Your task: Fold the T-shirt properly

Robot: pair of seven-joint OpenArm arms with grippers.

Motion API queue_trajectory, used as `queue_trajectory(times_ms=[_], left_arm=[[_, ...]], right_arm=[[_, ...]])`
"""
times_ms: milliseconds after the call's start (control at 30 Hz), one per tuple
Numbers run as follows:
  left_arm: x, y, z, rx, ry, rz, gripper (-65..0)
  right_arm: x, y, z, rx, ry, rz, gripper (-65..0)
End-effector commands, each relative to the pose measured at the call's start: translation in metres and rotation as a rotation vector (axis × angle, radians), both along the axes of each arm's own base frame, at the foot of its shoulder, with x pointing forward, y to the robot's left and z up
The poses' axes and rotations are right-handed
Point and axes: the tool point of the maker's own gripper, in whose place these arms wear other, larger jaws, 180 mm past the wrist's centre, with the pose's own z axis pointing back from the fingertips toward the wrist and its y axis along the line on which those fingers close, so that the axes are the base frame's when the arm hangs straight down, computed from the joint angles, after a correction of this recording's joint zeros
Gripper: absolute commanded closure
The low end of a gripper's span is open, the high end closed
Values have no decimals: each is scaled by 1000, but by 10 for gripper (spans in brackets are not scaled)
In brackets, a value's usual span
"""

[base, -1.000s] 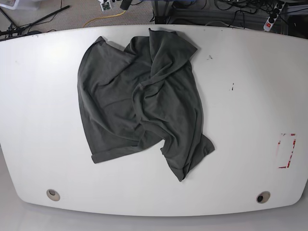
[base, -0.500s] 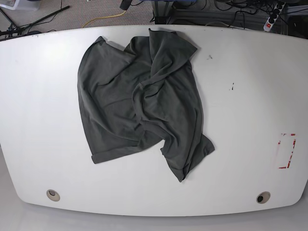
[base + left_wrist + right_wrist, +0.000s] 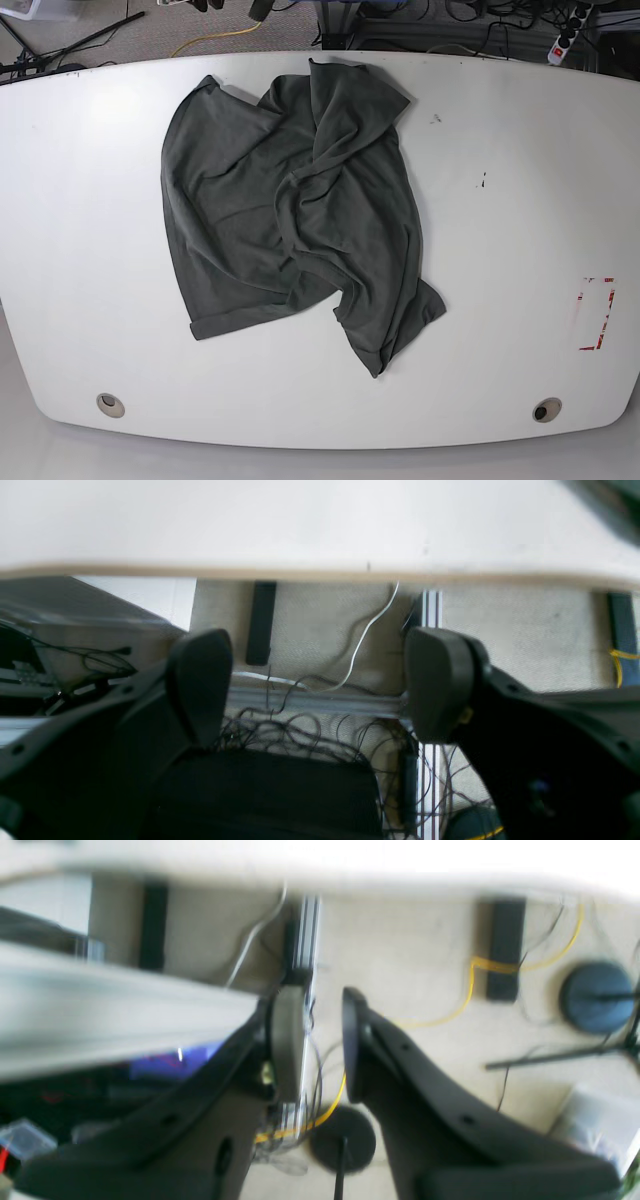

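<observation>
The T-shirt [image 3: 300, 215], dark charcoal grey, lies crumpled on the white table [image 3: 520, 250], left of centre, with folds running over its middle and one hemmed sleeve toward the near edge. In the left wrist view only a dark blur of the T-shirt [image 3: 617, 502] shows at the top right corner. My left gripper [image 3: 317, 680] hangs beyond the table's far edge above the floor, open wide and empty. My right gripper [image 3: 320, 1040] also hangs over the floor off the table, with a narrow gap between its fingers and nothing in it. Neither touches the cloth.
Two round cable holes [image 3: 111, 404] [image 3: 546, 409] sit near the table's front edge. Red tape marks [image 3: 597, 313] lie at the right. The floor behind holds cables, a power strip [image 3: 563, 40] and an aluminium rail [image 3: 430, 630].
The T-shirt has not moved. At the top edge of the base view a small white thing has slid out of sight and a dark shape shows there now.
</observation>
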Motion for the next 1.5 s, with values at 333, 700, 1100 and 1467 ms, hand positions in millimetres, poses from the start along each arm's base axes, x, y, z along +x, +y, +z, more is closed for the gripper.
queue_trajectory(times_ms=[333,700,1100,1467], left_arm=[[29,-19,18,-46,-109,-25,-506],[51,-43,17,-107,-169,-51,-506],[62,-44,19,-109,-198,-53,-506],[78,-37,23,-89,-246,-52,-506]], right_arm=[[75,1,32,-13,-233,25,-135],[142,-5,49,-50,-387,93,-298],[213,15,50,-83,-339,309,-419],[293,4,64,-201,-265,355,-417]])
